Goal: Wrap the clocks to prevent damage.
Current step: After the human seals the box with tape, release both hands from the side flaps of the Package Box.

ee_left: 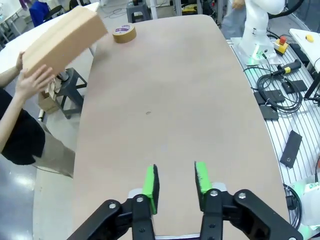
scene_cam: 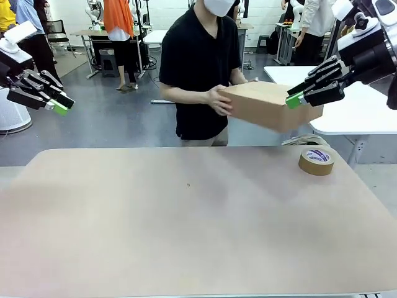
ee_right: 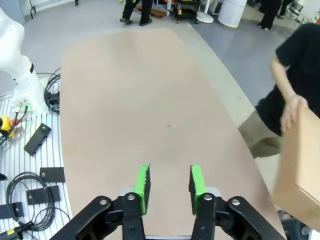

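No clock is in sight; the task's goods are presumably inside the cardboard box (scene_cam: 271, 104), which the person's hand (scene_cam: 220, 99) carries, tilted, above the table's far edge (scene_cam: 186, 149). A roll of brown packing tape (scene_cam: 316, 161) lies on the table just below it. The right gripper (scene_cam: 308, 93) hangs close in front of the box, and the left gripper (scene_cam: 51, 99) is well apart; both have their jaws partly open and empty. If the box swings lower, it could strike the right fingers or knock the tape, jolting whatever is inside.

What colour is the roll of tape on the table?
Brown roll of tape with a white, blue-printed core; front view.
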Robot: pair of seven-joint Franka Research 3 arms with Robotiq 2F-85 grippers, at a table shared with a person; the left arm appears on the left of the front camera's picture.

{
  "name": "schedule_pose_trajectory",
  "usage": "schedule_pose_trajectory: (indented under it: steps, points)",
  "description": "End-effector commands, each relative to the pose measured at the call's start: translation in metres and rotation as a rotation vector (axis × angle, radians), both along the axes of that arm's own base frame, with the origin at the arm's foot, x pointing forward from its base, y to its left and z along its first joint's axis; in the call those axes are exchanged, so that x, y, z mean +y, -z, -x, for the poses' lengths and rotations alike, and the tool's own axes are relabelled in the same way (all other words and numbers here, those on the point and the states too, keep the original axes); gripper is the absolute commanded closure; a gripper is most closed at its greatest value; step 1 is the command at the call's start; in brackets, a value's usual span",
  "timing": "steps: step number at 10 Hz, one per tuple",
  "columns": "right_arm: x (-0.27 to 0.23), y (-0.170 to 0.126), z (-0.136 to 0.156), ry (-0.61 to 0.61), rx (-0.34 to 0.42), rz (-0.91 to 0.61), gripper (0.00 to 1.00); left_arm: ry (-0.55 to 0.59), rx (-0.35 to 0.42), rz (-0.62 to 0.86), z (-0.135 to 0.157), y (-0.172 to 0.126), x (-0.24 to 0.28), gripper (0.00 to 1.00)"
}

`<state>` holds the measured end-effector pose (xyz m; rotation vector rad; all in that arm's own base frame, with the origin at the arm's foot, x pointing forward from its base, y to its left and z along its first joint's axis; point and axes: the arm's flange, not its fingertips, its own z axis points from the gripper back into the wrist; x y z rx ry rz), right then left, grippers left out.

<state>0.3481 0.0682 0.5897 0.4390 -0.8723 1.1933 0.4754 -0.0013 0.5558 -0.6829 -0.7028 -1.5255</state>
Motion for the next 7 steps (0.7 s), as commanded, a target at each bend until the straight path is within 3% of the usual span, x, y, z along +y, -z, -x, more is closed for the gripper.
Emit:
schedule_pose_trajectory:
  steps: [1, 3, 4, 5, 7]
  points:
    - [-0.0014, 0.0075, -0.001, -0.007, 0.04, 0.006, 0.0, -0.003, 0.027, 0.013, 0.001, -0.0032, 0.0006, 0.0]
    - [-0.003, 0.0097, -0.0023, -0.017, 0.056, 0.002, 0.0, 0.002, 0.037, 0.008, 0.0027, -0.0025, 0.0015, 0.0]
    - [-0.0035, 0.0099, -0.0026, -0.026, 0.061, 0.002, 0.0, 0.005, 0.047, 0.007, 0.0024, -0.0027, 0.0021, 0.3]
    - [-0.0039, 0.0096, -0.0037, -0.03, 0.066, -0.002, 0.16, 0.011, 0.054, 0.001, 0.0003, -0.0039, 0.0029, 0.21]
    - [-0.0052, 0.0103, -0.0023, -0.041, 0.073, -0.005, 0.0, 0.001, 0.058, 0.002, 0.0031, -0.0045, 0.003, 0.01]
